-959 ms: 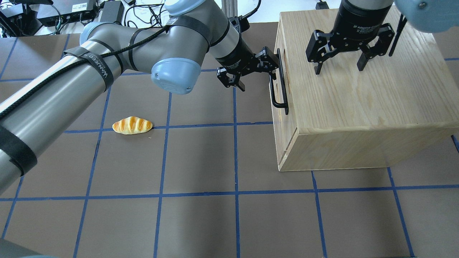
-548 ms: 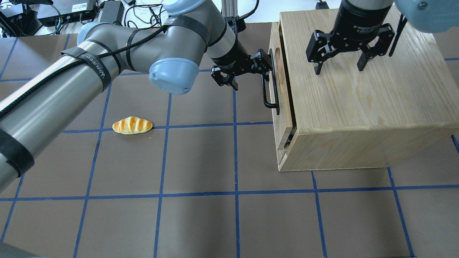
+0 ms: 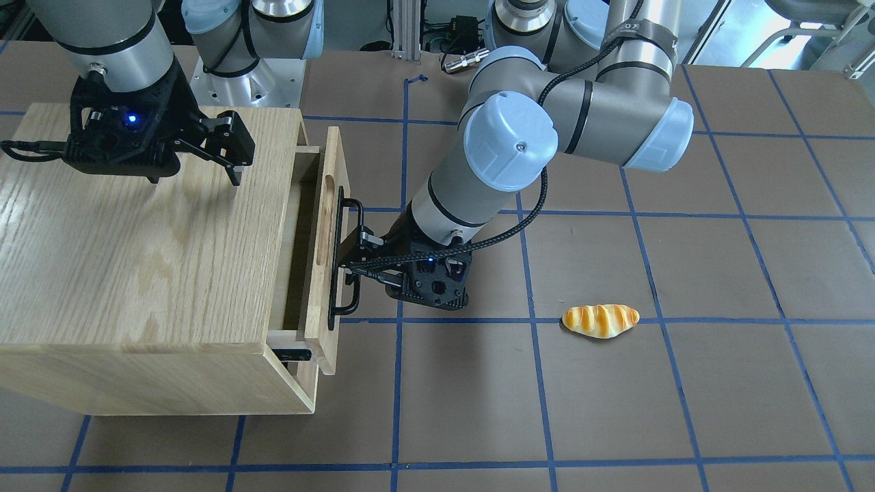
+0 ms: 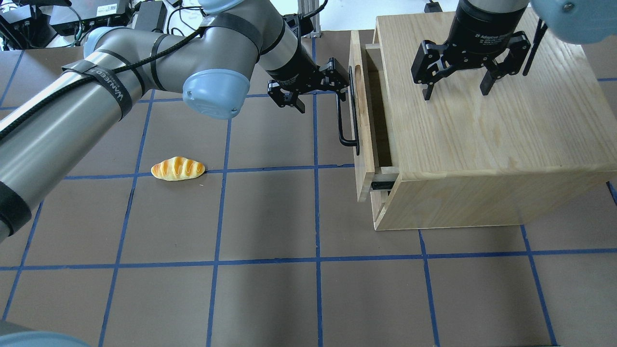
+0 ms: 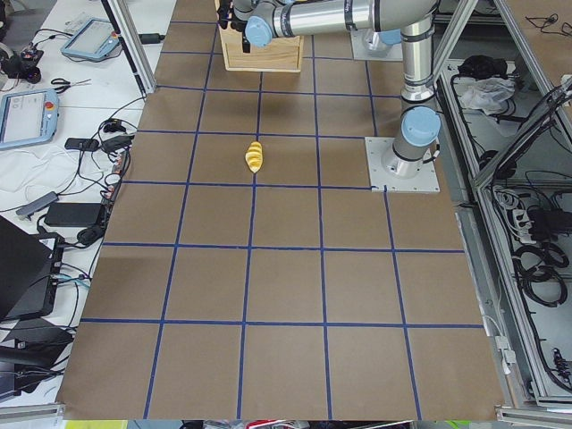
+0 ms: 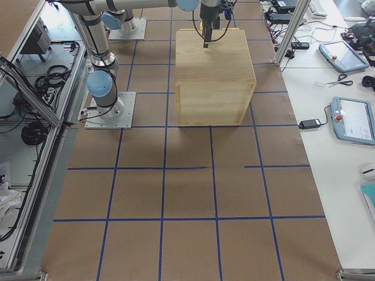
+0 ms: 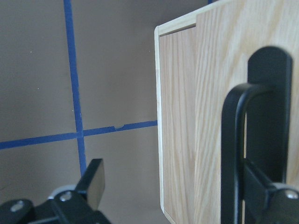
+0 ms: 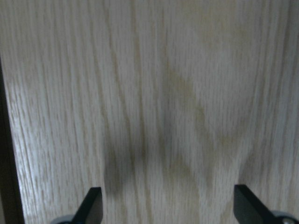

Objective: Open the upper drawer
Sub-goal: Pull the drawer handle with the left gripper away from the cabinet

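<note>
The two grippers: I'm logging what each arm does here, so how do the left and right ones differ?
The left gripper points mostly down, slightly tilted, at the upper drawer, with one finger hooked behind its black handle. The right gripper points down over the cabinet top and grips nothing. The left gripper sits low beside the cabinet's front; the right gripper is above it. Both are black two-finger grippers with jaws open.
</note>
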Robot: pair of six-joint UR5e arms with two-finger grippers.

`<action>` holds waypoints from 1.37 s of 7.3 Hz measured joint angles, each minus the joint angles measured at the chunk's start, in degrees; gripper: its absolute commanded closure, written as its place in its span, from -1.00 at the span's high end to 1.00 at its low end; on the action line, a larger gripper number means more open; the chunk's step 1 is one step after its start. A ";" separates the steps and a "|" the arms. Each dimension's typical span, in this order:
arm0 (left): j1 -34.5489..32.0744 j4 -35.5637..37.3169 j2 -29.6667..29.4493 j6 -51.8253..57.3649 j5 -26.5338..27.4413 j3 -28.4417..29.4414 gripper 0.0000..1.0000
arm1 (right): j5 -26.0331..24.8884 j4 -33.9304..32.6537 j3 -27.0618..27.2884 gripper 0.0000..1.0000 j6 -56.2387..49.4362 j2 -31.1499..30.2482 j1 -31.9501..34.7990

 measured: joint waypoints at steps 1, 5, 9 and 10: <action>0.89 -0.13 0.09 0.45 0.00 -0.03 1.00 | 0.00 0.00 0.01 1.00 0.02 0.00 0.00; 3.98 -1.05 0.13 2.02 0.08 -0.23 1.00 | 0.00 0.00 -0.02 1.00 0.02 0.00 -0.02; 8.73 -5.86 1.14 4.38 0.14 -0.29 1.00 | 0.00 0.00 0.00 1.00 0.02 0.00 0.00; 9.47 -6.71 1.40 5.32 0.15 -0.35 1.00 | 0.00 0.00 -0.01 1.00 0.00 0.00 0.01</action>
